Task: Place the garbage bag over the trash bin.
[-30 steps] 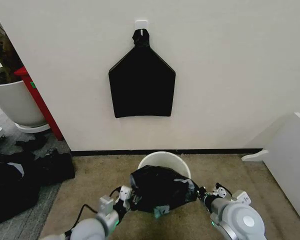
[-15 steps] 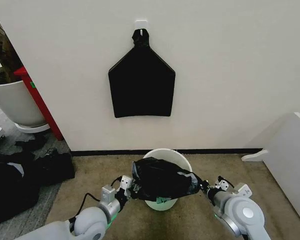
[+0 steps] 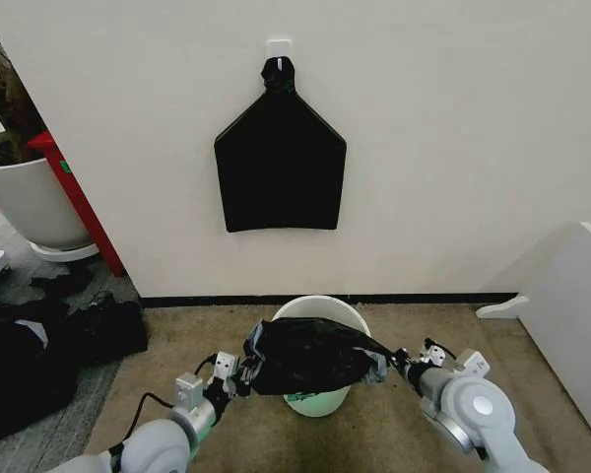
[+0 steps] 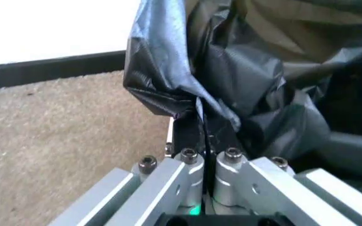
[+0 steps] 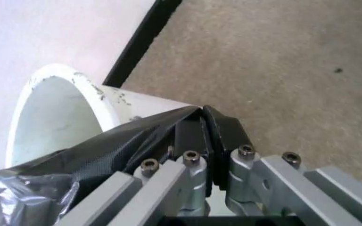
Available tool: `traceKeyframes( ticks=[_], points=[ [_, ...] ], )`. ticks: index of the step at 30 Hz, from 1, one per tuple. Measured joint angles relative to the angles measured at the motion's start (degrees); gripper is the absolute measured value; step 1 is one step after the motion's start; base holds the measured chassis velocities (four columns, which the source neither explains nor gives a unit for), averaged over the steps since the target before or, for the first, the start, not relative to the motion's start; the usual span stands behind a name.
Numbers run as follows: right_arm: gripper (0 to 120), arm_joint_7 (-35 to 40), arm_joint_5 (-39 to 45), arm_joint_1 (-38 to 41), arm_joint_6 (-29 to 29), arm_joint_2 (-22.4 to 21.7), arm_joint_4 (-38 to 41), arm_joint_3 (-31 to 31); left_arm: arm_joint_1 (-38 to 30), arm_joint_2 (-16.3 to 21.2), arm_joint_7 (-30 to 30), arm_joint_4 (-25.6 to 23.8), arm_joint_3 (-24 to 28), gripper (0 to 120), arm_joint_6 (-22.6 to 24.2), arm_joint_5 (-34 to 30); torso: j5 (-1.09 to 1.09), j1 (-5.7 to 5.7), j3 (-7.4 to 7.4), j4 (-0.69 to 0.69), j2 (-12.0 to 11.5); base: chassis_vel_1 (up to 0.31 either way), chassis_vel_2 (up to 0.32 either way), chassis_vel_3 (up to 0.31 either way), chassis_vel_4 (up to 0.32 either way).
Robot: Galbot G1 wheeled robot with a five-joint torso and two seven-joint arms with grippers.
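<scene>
My left gripper [image 4: 203,136] and right gripper [image 5: 205,127] are each pinched closed on an opposite edge of the garbage bag [image 3: 305,357], which hangs stretched between them, apparently resting on the near rim of the trash bin [image 3: 320,313] by the wall [image 3: 453,148].

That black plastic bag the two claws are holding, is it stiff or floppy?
Probably floppy: the garbage bag sags and crumples between the left claw and right claw. Likely light, since thin pinches hold it. Its glossy film may be slippery.
</scene>
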Motion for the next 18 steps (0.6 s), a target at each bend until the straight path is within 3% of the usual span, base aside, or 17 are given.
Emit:
traceKeyframes(
  ticks=[18],
  points=[
    [0, -13.1, -5.8, 1.1, -2.2, 1.4, -9.1, 0.3, -3.9, -5.4, 1.0, 8.4, 3.4, 0, -0.5, -2.4, 0.00, 0.00, 0.00, 0.00, 0.0, 0.000, 0.000, 0.000, 0.000]
  ],
)
